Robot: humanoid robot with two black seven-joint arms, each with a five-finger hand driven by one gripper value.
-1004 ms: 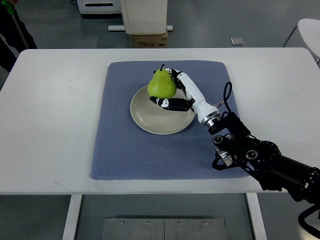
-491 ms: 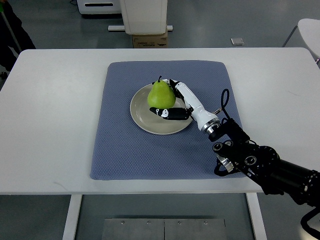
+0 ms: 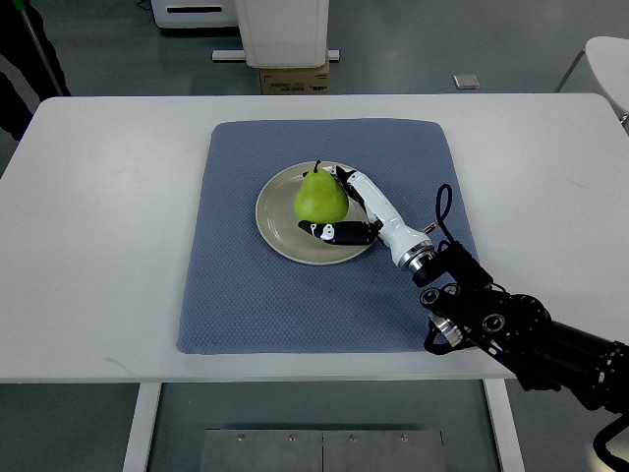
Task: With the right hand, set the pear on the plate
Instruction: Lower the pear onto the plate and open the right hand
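Note:
A green pear (image 3: 319, 197) stands upright on a cream plate (image 3: 280, 221) in the middle of a blue-grey mat (image 3: 246, 285). My right hand (image 3: 339, 206) comes in from the lower right and is curled around the pear's right side, with the thumb (image 3: 329, 232) below it and the fingers behind it. The pear rests on the plate's surface, right of its centre. The left arm is out of view.
The mat lies on a white table (image 3: 98, 246). A person's dark sleeve (image 3: 25, 69) shows at the far left past the table edge. A white cabinet (image 3: 283, 29) and a cardboard box (image 3: 293, 79) stand beyond the far edge.
My right hand has carried the pear down onto the plate. The arm has come down.

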